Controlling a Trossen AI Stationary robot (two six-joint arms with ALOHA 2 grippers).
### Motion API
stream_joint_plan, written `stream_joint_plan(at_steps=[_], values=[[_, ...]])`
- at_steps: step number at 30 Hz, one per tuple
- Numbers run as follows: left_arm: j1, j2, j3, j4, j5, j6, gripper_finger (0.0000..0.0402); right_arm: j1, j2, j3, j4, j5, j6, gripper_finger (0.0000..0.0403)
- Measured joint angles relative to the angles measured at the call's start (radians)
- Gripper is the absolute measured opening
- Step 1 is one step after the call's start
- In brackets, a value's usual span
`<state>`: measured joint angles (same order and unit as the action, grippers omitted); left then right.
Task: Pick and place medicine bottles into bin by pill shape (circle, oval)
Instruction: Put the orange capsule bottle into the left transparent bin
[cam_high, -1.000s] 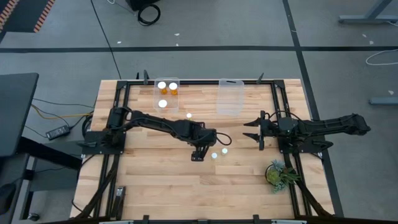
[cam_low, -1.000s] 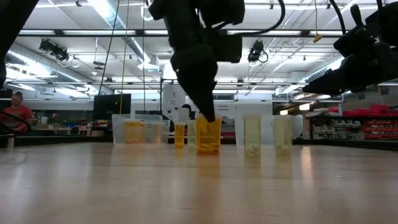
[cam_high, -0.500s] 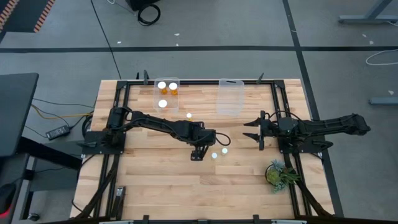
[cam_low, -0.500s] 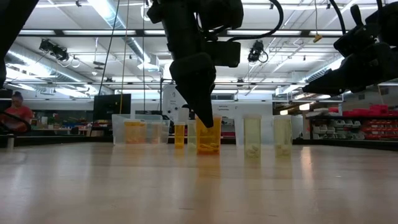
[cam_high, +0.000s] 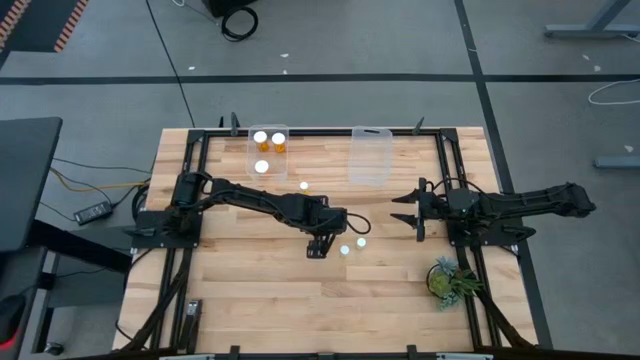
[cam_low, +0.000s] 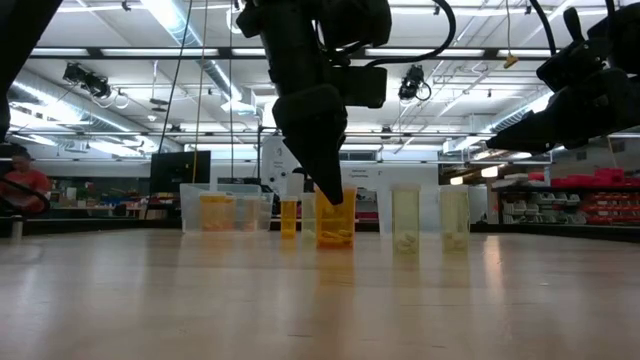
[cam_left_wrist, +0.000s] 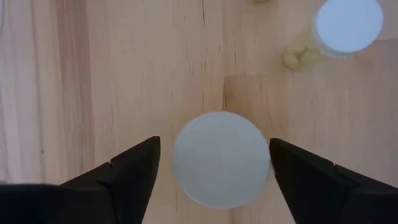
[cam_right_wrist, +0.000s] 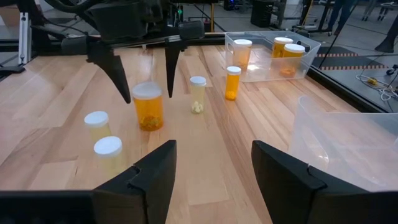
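Note:
An orange medicine bottle (cam_right_wrist: 148, 109) with a wide white cap (cam_left_wrist: 221, 158) stands upright on the table near its middle. My left gripper (cam_left_wrist: 214, 168) is open, points down over the bottle, and has one finger on each side of the cap. The gripper hides the bottle in the high view (cam_high: 320, 246). Two pale bottles (cam_high: 345, 250) (cam_high: 361, 241) stand just to its right, and a small orange one (cam_high: 304, 185) stands farther back. My right gripper (cam_high: 403, 210) waits open at the right, above the table. My left gripper comes from above with its fingers level with the cap's rim. One fingertip (cam_left_wrist: 277, 155) stands right at the rim, and I cannot tell whether it touches. A narrow gap shows between the other fingertip (cam_left_wrist: 152, 152) and the cap.
A clear bin (cam_high: 251, 152) at the back left holds three bottles. A second clear bin (cam_high: 370, 160) stands to its right. Another pale bottle (cam_right_wrist: 197, 93) stands behind the left gripper. A green plant (cam_high: 450, 280) sits at the near right.

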<state>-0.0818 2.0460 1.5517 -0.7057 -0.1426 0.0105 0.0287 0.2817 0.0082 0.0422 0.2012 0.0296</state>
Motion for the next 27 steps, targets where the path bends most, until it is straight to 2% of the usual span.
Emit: stream_joint_plan(at_steps=[14, 21, 27], values=[[0.000, -0.002, 0.000, -0.010, 0.000, 0.000, 0.0215, 0.000, 0.000, 0.000, 0.000, 0.000, 0.000, 0.0216], [0.000, -0.011, 0.001, -0.038, 0.001, 0.001, 0.0225, 0.000, 0.000, 0.000, 0.000, 0.000, 0.000, 0.0216], [0.000, -0.016, 0.066, -0.110, 0.001, 0.001, 0.0221, 0.000, 0.000, 0.000, 0.000, 0.000, 0.000, 0.0216]])
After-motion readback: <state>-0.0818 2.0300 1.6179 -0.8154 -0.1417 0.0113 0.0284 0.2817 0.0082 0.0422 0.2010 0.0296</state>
